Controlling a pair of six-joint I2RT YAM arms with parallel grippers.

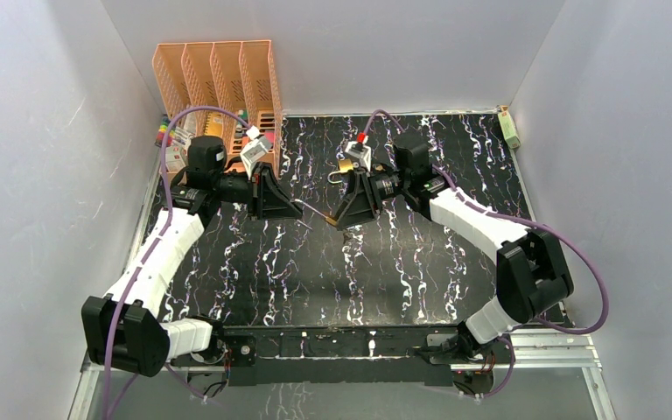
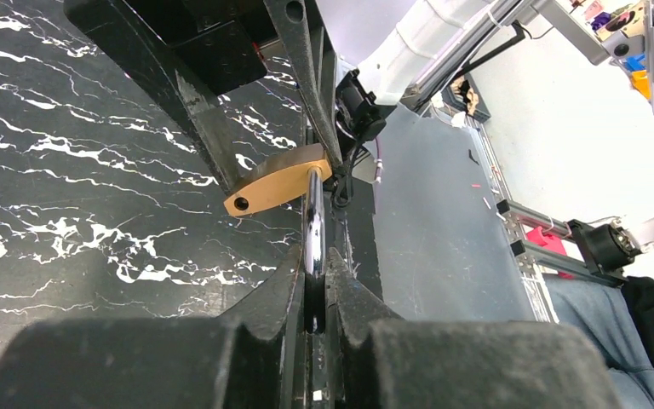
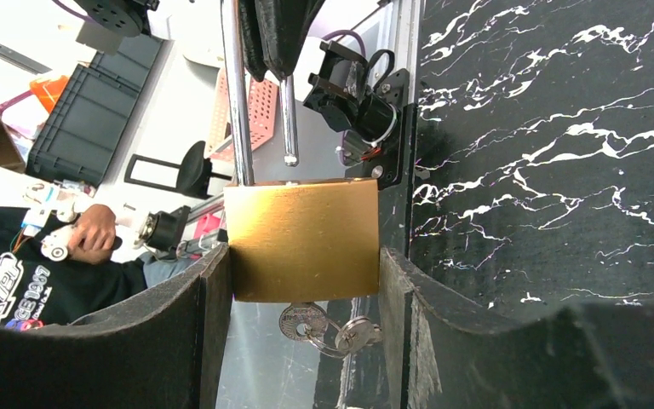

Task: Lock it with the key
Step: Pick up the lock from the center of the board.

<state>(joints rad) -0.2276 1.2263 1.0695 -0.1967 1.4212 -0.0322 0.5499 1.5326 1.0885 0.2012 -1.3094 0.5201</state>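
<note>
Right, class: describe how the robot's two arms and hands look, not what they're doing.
The left arm and right arm have white shells with black joints. A purple cable loops along each. The left hand and right hand are black wedges with thick, scuffed fingers.

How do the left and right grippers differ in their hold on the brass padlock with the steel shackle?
The left gripper pinches the thin silver steel shackle; the right gripper clamps the brass padlock body by its side edges. The left's jaws are nearly shut, the right's stand wide. Both hold one padlock, its shackle open.
</note>
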